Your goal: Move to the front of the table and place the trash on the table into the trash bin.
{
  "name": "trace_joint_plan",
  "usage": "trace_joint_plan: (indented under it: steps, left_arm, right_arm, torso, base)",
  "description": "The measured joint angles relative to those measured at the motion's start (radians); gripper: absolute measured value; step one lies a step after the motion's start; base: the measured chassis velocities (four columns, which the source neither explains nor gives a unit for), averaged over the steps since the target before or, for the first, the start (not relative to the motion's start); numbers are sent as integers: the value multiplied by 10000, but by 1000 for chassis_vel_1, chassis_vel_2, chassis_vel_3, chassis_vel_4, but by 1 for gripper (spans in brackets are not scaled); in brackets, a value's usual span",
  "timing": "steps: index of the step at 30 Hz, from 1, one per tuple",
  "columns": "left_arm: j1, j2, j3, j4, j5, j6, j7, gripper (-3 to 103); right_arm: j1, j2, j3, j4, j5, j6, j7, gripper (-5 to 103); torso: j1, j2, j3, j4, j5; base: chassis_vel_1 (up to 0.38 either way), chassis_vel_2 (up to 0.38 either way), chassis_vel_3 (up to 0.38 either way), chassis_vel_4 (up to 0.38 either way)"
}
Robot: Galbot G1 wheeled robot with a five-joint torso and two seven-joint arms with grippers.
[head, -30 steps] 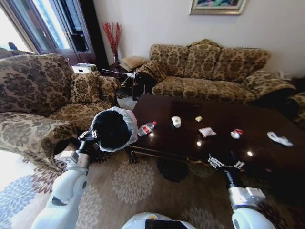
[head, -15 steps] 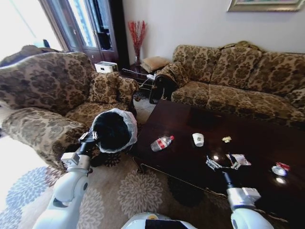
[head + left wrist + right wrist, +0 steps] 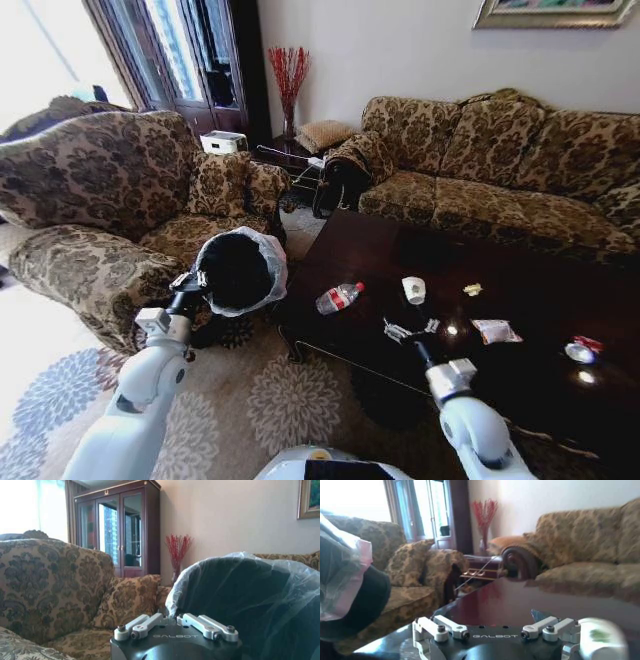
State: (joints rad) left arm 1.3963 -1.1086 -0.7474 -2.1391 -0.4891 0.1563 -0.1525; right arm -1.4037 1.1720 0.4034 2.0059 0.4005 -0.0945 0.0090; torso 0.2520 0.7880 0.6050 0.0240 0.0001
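Observation:
My left gripper (image 3: 195, 284) is shut on the rim of the trash bin (image 3: 238, 270), a round black bin with a whitish bag, held up beside the table's left end. In the left wrist view its fingers (image 3: 197, 621) pinch the bag edge of the trash bin (image 3: 245, 596). The dark glossy table (image 3: 370, 250) carries the trash: a clear bottle (image 3: 338, 298) with a red label lying on its side, a white cup (image 3: 414, 290), a yellow bit (image 3: 472, 290), a white wrapper (image 3: 495, 331) and a red-and-white bit (image 3: 580, 350). My right gripper (image 3: 409, 328) hovers open over the table between bottle and cup. The right gripper (image 3: 495, 629) has the blurred cup (image 3: 597, 641) next to it.
A patterned armchair (image 3: 110, 200) stands to the left behind the bin, and a matching sofa (image 3: 500, 160) runs along the far side of the table. A dark cabinet (image 3: 335, 180) and a small side table sit in the corner. Patterned carpet (image 3: 290, 400) lies before the table.
The view swung at first, then steadied. My right gripper has moved left over the table, from near the wrapper to between bottle and cup. The left gripper keeps holding the bin.

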Motion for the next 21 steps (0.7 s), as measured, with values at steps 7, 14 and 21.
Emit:
trace_joint_plan:
  steps: [7, 14, 21]
  left_arm:
    - [164, 374, -189, 77, -361, -73, -201, 3]
    - [222, 291, -216, 90, -406, -74, -290, 3]
    - [315, 204, -255, -45, -373, -89, -282, 3]
  right_arm:
    - [2366, -248, -1886, -1920, 1502, -100, 494, 100]
    - [3653, 198, -2909, -2620, 3197, -1248, 2779, 100]
    - [3768, 294, -3079, -2666, 4037, -1655, 3521, 100]
  torso:
    - [2, -1, 1, 4, 2]
    - [1, -1, 0, -1, -1]
    - [0, 0, -1, -4, 0]
  base:
    - [0, 0, 0, 0]
    - [0, 0, 0, 0]
    - [0, 0, 0, 0]
